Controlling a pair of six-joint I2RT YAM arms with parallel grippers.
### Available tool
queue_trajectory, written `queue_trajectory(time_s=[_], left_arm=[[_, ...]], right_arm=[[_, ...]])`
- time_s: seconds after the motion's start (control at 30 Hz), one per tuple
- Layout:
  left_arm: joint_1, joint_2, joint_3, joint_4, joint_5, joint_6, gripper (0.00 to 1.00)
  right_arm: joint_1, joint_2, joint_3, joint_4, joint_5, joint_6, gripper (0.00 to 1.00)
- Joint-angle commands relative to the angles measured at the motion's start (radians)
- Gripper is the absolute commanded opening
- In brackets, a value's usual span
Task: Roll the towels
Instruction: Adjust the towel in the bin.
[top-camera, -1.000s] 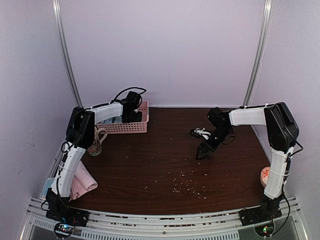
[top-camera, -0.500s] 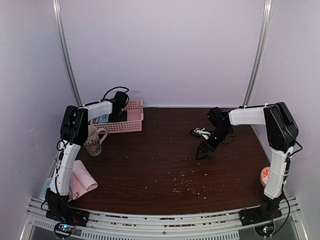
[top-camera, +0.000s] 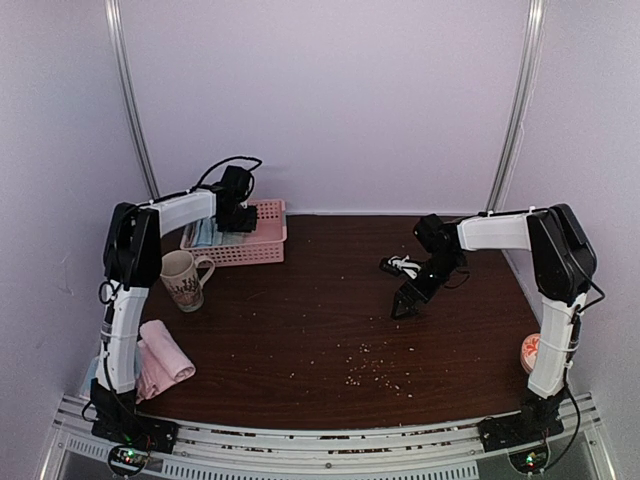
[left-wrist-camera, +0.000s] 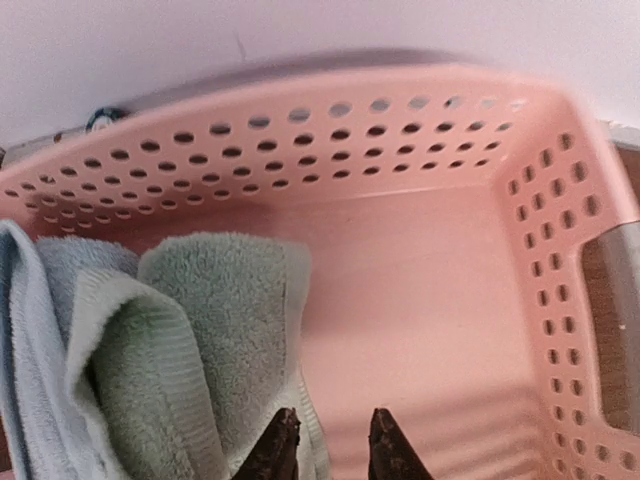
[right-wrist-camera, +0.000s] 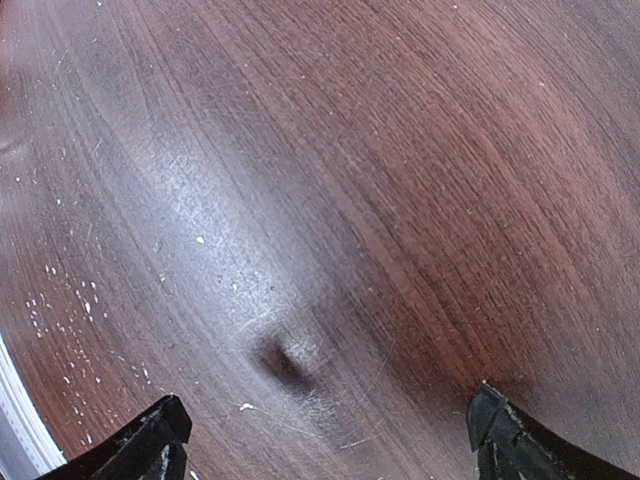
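A pale sage green towel (left-wrist-camera: 200, 330) and a light blue towel (left-wrist-camera: 40, 330) lie bunched at the left end of the pink perforated basket (left-wrist-camera: 300, 140). My left gripper (left-wrist-camera: 330, 445) hovers inside the basket, narrowly open. Its left fingertip is at the green towel's hem, and bare basket floor shows between the tips. In the top view the left gripper (top-camera: 243, 222) is over the basket (top-camera: 262, 250), with the towels (top-camera: 205, 235) beside it. A pink towel (top-camera: 160, 355) lies rolled at the near left. My right gripper (top-camera: 405, 308) stands wide open over bare table (right-wrist-camera: 325, 440).
A patterned mug (top-camera: 182, 280) stands in front of the basket. A small black and white camera sits on the right gripper. Crumbs (top-camera: 370, 370) dot the dark wood table, and a round orange thing (top-camera: 530, 350) sits at the right edge.
The left arm has swung left and back, and the basket has shifted left with it. The mug now shows fully. The right arm has not moved.
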Motion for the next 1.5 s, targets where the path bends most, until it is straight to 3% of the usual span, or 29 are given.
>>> queue_trajectory(time_s=[0.0, 0.23, 0.37, 0.63, 1.3, 1.47], left_arm=[[-0.012, -0.138, -0.022, 0.104, 0.054, 0.039, 0.25], [0.002, -0.241, -0.068, 0.082, -0.189, 0.034, 0.27], [0.032, -0.239, -0.092, 0.04, -0.248, 0.012, 0.27], [0.05, -0.192, -0.142, 0.025, -0.236, -0.029, 0.26], [0.049, -0.07, -0.148, 0.094, -0.049, 0.003, 0.25], [0.049, -0.077, -0.14, 0.077, -0.078, 0.006, 0.25]], right_arm=[[-0.003, 0.035, 0.011, -0.015, 0.011, -0.01, 1.0], [-0.003, 0.033, 0.01, -0.019, 0.015, -0.014, 1.0], [-0.003, 0.032, 0.01, -0.021, 0.015, -0.016, 1.0], [-0.003, 0.037, 0.01, -0.023, 0.017, -0.018, 1.0], [-0.003, 0.052, 0.013, -0.024, 0.023, -0.018, 1.0], [-0.003, 0.054, 0.015, -0.027, 0.022, -0.018, 1.0]])
